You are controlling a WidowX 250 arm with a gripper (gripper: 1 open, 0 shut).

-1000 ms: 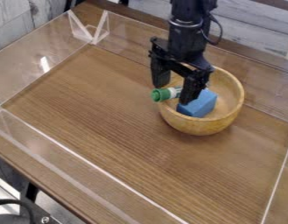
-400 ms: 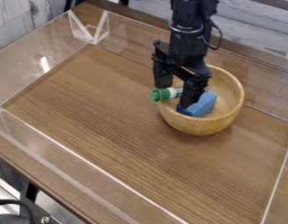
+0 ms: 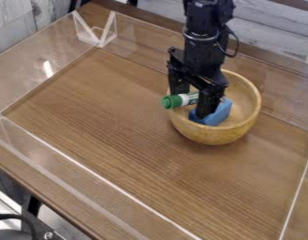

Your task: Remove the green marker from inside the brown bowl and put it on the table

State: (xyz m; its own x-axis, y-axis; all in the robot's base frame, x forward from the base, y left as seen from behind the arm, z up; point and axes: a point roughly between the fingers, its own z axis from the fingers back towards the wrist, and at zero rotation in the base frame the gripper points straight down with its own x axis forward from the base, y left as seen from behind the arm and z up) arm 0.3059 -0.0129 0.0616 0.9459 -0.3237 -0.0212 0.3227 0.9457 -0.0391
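The table (image 3: 106, 141) stretches bare and wood-grained in front of the brown bowl (image 3: 243, 127), with clear acrylic walls (image 3: 44, 56) standing well off to the bowl's left and beyond it. The green marker (image 3: 178, 100) leans over the bowl's left rim, its green cap poking outside (the barrel is mostly hidden), and a blue block (image 3: 220, 115) lies inside the bowl. Above the bowl's left half the black gripper (image 3: 200, 101) points straight down, fingers spread wide astride the marker and clasping nothing.

The black arm (image 3: 204, 28) comes straight down from above, wrist vertical, its gripper (image 3: 200, 94) pointing downward with the jaws spread wide apart.
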